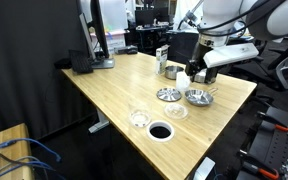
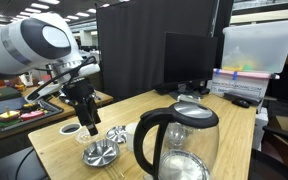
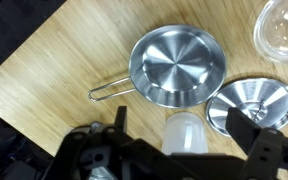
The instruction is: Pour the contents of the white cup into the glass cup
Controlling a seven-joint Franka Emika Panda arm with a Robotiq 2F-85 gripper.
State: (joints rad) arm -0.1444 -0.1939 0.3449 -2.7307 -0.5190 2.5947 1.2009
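Gripper (image 3: pixel 186 126) jaws spread | matte cylindrical white cup (image 3: pixel 187 140) off to one side | round steel pan (image 3: pixel 177 66) near

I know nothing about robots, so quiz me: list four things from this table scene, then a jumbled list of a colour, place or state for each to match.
Things:
1. white cup
2. metal pan
3. claw
4. monitor

Descriptions:
A. open, holding nothing
B. silver, with a wire handle
C. black, standing upright
D. beside the pan, off to one side of the claw

Pairs: 1-D, 2-B, 3-A, 4-C
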